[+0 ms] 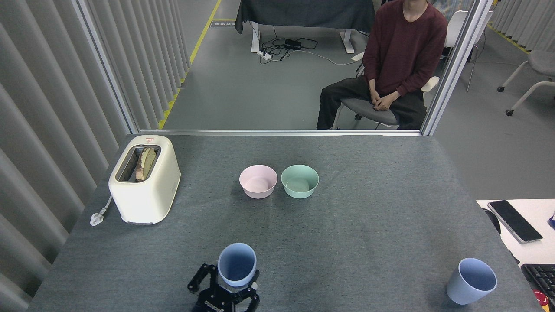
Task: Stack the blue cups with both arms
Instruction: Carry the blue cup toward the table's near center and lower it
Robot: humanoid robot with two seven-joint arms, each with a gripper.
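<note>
Grey table [368, 225] bears toaster [145, 180] (bread inside), bowls.

Even, diffuse overhead light fills the scene, bright but without glare; the grey table [347, 225] shows only faint mottled shading. Soft, short shadows sit beside the toaster [145, 184], the pink bowl [258, 182] and the right cup [471, 281]. Focus is sharp from foreground to the seated person [396, 56], and the straight wall slats at the left lean outward toward the frame edge.
</note>
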